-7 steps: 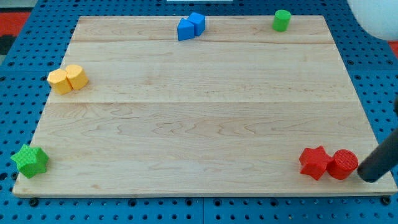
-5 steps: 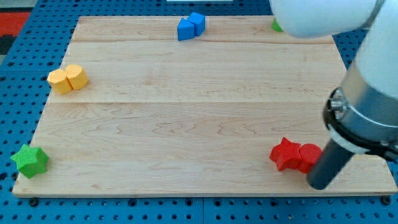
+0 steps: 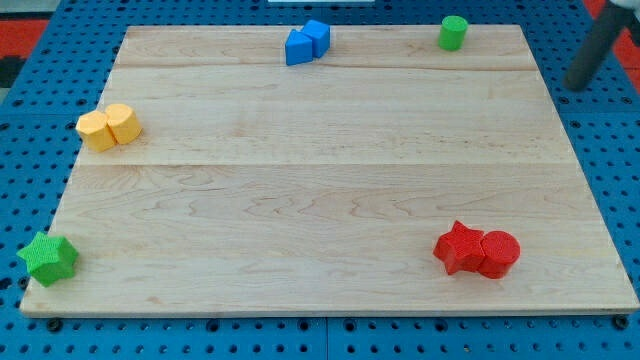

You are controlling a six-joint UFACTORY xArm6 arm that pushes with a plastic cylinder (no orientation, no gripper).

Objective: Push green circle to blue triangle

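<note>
My tip (image 3: 578, 84) hangs off the board's right edge, over the blue pegboard (image 3: 600, 150) at the view's upper right, touching no block (we have no jaws to open or close, only the bare rod). We see the green circle (image 3: 453, 32) near it at the board's top right corner. The blue triangle (image 3: 298, 47) sits well apart to the view's left along the top edge, touching a blue cube (image 3: 317, 35).

The green circle (image 3: 453, 32) stands upright, a little way to the view's left of my tool (image 3: 579, 83). The blue triangle (image 3: 298, 47) sits much farther left.
</note>
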